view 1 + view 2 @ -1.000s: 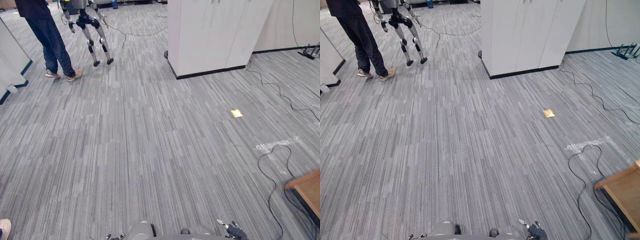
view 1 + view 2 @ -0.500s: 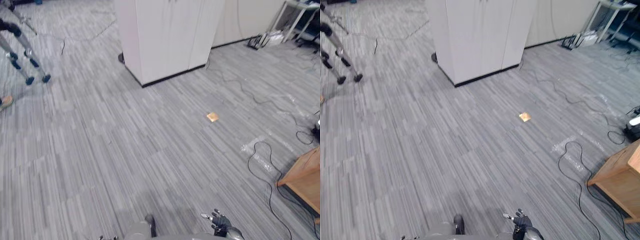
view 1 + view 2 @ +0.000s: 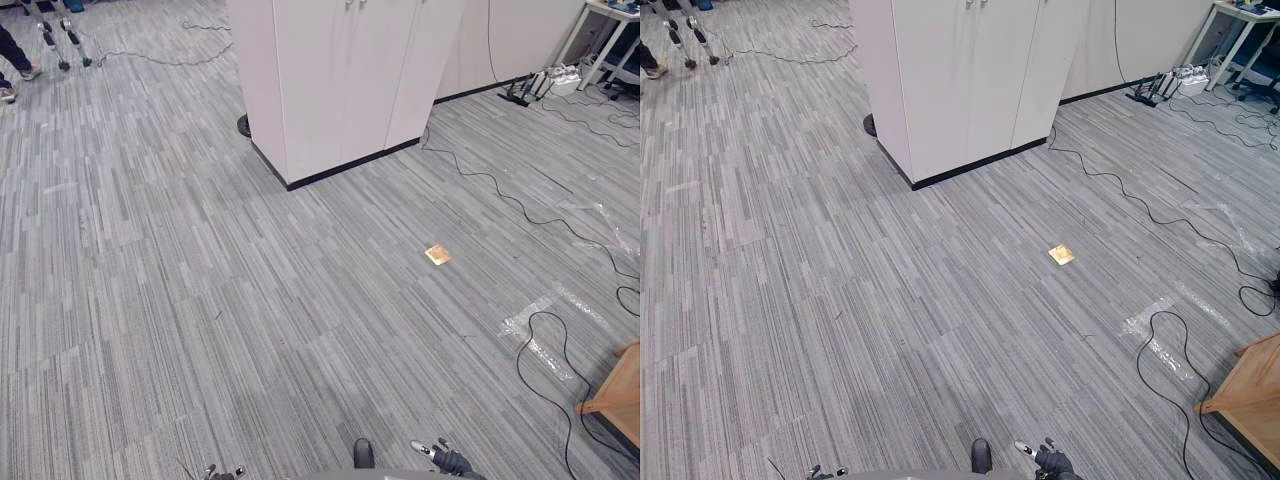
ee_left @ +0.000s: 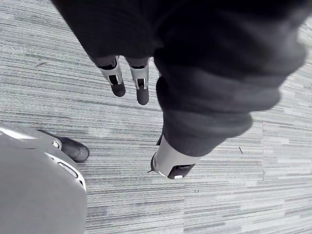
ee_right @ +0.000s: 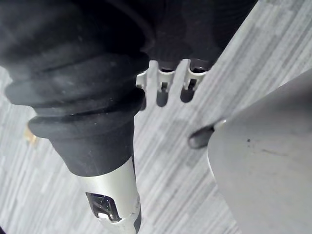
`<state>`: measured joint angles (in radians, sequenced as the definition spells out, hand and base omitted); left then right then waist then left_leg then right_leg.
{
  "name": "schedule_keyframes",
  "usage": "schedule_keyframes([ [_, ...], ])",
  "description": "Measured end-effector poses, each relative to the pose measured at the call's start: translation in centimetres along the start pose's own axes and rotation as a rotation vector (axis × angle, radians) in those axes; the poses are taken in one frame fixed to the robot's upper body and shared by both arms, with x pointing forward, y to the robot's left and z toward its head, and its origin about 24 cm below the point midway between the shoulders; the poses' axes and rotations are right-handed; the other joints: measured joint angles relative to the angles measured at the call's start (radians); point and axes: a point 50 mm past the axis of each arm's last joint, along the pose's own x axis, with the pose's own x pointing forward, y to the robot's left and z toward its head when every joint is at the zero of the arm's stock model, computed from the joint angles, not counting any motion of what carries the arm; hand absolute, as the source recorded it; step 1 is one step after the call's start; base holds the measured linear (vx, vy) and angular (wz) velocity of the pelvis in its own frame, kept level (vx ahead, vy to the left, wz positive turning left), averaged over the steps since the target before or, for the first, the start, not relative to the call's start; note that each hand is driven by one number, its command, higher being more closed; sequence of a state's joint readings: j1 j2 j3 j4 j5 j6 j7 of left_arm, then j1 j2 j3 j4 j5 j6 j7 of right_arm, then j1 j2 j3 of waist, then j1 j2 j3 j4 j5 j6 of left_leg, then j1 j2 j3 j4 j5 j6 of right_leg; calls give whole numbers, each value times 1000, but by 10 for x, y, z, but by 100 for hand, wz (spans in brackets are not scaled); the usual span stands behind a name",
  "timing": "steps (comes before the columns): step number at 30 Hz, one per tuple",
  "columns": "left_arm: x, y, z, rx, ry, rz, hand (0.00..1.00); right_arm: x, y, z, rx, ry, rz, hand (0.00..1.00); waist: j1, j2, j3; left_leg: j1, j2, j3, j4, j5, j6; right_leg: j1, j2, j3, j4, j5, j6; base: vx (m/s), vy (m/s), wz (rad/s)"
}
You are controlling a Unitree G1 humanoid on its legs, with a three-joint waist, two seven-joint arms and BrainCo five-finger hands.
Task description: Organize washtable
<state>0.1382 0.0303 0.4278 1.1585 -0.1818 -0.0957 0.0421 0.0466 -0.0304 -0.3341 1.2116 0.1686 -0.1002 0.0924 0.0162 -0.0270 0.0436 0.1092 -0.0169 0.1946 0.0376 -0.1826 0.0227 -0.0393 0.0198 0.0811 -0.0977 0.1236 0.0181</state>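
Observation:
Both my hands hang low over grey striped carpet. My right hand shows at the bottom edge of the left eye view, and in the right wrist view its fingers and thumb hang relaxed with nothing in them. My left hand is just as loose, its fingers straight over bare floor, and its fingertips peek in at the bottom edge. A wooden table's corner juts in at the lower right.
A tall white cabinet stands ahead on the carpet. A small tan square lies on the floor to its right. Black cables loop over taped patches near the wooden corner. A person's shoes and another robot's feet are far left.
The camera has swung right, so the person and the other robot have slid to the top left corner and the cabinet is central. Both hands have stayed low at the bottom edge.

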Motion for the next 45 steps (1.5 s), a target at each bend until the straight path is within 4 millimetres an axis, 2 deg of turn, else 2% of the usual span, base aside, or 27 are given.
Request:
schedule_keyframes([
  [6,0,-1,3,53,-12,-9,0,0,-2,-1,38,0,-10,0,0,1,0,8,0,1,2,0,-1,1,0,-3,2,0,1,0,0,0],
  [8,1,-4,6,86,-24,-23,0,-1,-4,-1,65,-2,-22,0,-1,10,6,9,2,-6,4,1,-1,0,-1,-18,27,-17,5,-6,2,17],
  [11,1,-15,16,149,-70,-66,0,-2,-13,-2,124,-7,-60,0,-5,17,17,-5,1,-66,74,-15,-27,-19,-23,-90,169,-115,4,0,3,78],
  [13,1,-28,26,197,-120,-116,0,-3,-20,-3,115,7,-80,0,0,-6,31,-49,-6,-90,180,-38,-65,-12,-73,-188,264,-188,8,-19,-14,139],
  [14,1,-30,28,199,-128,-122,0,-4,-21,-5,112,13,-89,0,2,-7,32,-59,-4,-84,195,-51,-84,-5,-85,-213,270,-197,7,-45,15,152],
  [15,0,-35,28,179,-135,-135,0,-3,-22,-4,105,12,-98,0,4,-3,38,-74,13,-44,224,-93,-91,12,-103,-256,274,-212,12,-73,57,135],
  [16,0,-38,28,166,-139,-142,0,-3,-24,-1,96,4,-103,0,3,6,46,-100,39,-9,258,-109,-65,21,-119,-295,282,-228,15,-84,81,120],
  [19,1,-39,39,133,-178,-136,0,3,-15,25,40,-62,-71,0,3,6,86,-220,103,-5,363,-112,-60,37,-194,-330,298,-257,58,-101,195,78],
  [20,1,-39,40,128,-179,-136,0,3,-14,27,35,-68,-71,0,3,8,92,-230,111,-6,365,-112,-61,41,-201,-330,298,-261,65,-48,293,56],
  [21,1,-40,41,115,-181,-137,0,3,-17,32,6,-80,-80,0,3,21,103,-259,142,-4,379,-88,-99,53,-219,-331,291,-272,89,-22,193,31],
  [22,1,-40,40,110,-178,-135,0,3,-18,33,-6,-86,-82,0,2,32,103,-263,154,10,393,-76,-118,63,-225,-329,284,-276,101,70,427,34],
  [23,1,-38,39,98,-173,-128,0,3,-19,36,-22,-98,-89,0,5,57,107,-267,146,46,398,-71,-94,85,-233,-325,257,-270,128,192,328,16],
  [24,0,-37,36,90,-166,-120,0,4,-13,36,-44,-95,-79,0,22,64,103,-268,140,67,400,-86,-71,82,-236,-321,311,-275,130,242,380,6],
  [26,1,-28,36,101,-165,-91,0,5,-3,34,-50,-90,-56,0,51,53,97,-254,109,88,389,-94,-53,104,-245,-311,315,-267,143,272,213,-14],
  [27,1,-23,35,104,-160,-82,0,6,1,34,-59,-90,-44,0,55,35,90,-252,98,107,391,-89,-38,115,-254,-305,304,-249,148,364,226,-32],
  [28,1,-17,28,116,-138,-69,0,8,13,41,-121,-104,-9,0,55,20,79,-256,69,130,420,-107,-4,139,-281,-299,254,-225,177,249,181,-27],
  [29,1,-16,27,137,-132,-69,0,9,19,45,-155,-121,9,0,54,31,73,-260,51,128,426,-109,-2,134,-291,-292,254,-208,177,314,241,-23],
  [32,0,-31,28,205,-141,-113,0,9,26,48,-217,-128,34,0,58,89,38,-249,41,137,376,-108,1,61,-300,-259,340,-145,114,150,151,-11],
  [33,0,-32,28,206,-143,-116,0,9,28,47,-223,-126,40,0,57,92,33,-241,41,140,362,-107,3,45,-300,-256,364,-134,108,89,86,-15],
  [35,0,-32,31,238,-153,-128,0,9,35,47,-235,-132,57,0,55,86,30,-206,34,143,308,-103,10,5,-299,-244,437,-127,96,85,59,-10],
  [37,0,-33,31,265,-153,-141,0,9,34,44,-248,-126,55,0,56,81,34,-165,35,141,236,-94,25,-23,-262,-218,474,-197,109,84,-4,-11],
  [39,1,-36,33,310,-150,-163,0,8,30,43,-247,-122,45,0,53,86,46,-117,50,134,151,-75,54,-81,-176,-213,488,-302,105,84,-79,-29],
  [40,1,-40,33,336,-147,-180,0,8,26,45,-241,-126,34,0,48,88,69,-79,65,136,116,-74,53,-120,-118,-207,492,-323,87,79,-112,-33],
  [41,1,-44,35,350,-148,-194,0,8,24,47,-233,-135,26,0,43,87,85,-58,70,138,104,-75,53,-142,-86,-201,491,-326,82,86,-119,-13],
  [42,2,-47,40,389,-156,-209,0,8,20,52,-212,-150,9,0,22,88,112,-18,79,137,75,-82,55,-198,-35,-194,482,-314,66,90,-91,12],
  [43,3,-52,45,418,-162,-219,0,8,15,53,-205,-152,-4,0,8,79,131,13,79,134,57,-86,49,-247,-12,-190,462,-292,54,224,-126,31],
  [45,3,-60,52,458,-182,-244,0,8,13,54,-121,-155,-21,0,-10,46,160,77,61,131,28,-100,23,-342,-11,-187,373,-206,66,280,-134,30],
])
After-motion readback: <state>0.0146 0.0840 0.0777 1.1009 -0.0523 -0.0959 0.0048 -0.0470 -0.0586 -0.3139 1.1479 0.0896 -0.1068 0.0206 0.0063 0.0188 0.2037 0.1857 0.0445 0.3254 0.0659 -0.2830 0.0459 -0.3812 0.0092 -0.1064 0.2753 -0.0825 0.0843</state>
